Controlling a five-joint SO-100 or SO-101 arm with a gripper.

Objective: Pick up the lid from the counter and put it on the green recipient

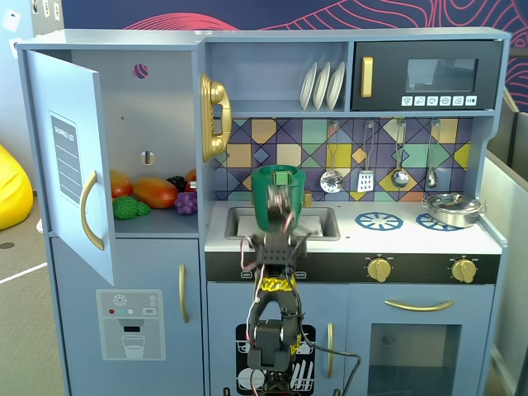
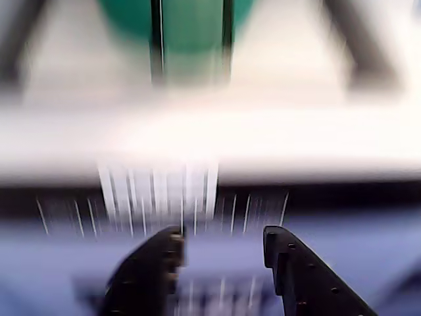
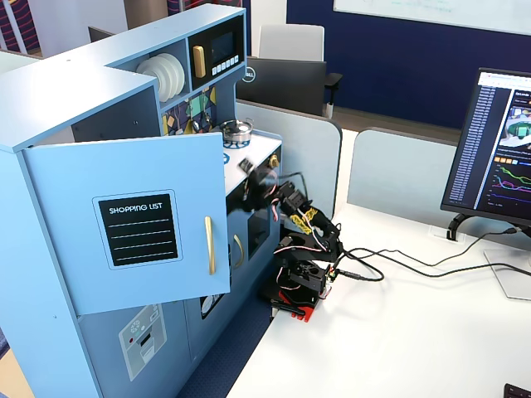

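The green recipient [image 1: 268, 202] stands at the sink of the toy kitchen. The lid [image 1: 280, 172], a green disc with a small blocky knob, lies on top of it. In the wrist view the pot [image 2: 191, 26] shows blurred at the top edge, its strap handle facing me. My gripper [image 2: 223, 240] is open and empty, low in front of the white counter edge [image 2: 210, 145]. In a fixed view the gripper [image 1: 277, 206] is raised in front of the pot, apart from the lid. In a fixed view from the side it [image 3: 255, 176] is blurred beside the counter.
A shiny silver pot [image 1: 450, 208] sits on the right burner, beside a blue burner ring [image 1: 378, 220]. The fridge door [image 1: 70, 165] hangs open at left, with toy fruit [image 1: 153, 194] inside. The arm's base [image 3: 299, 286] stands on the white table, and a monitor [image 3: 498, 149] is at right.
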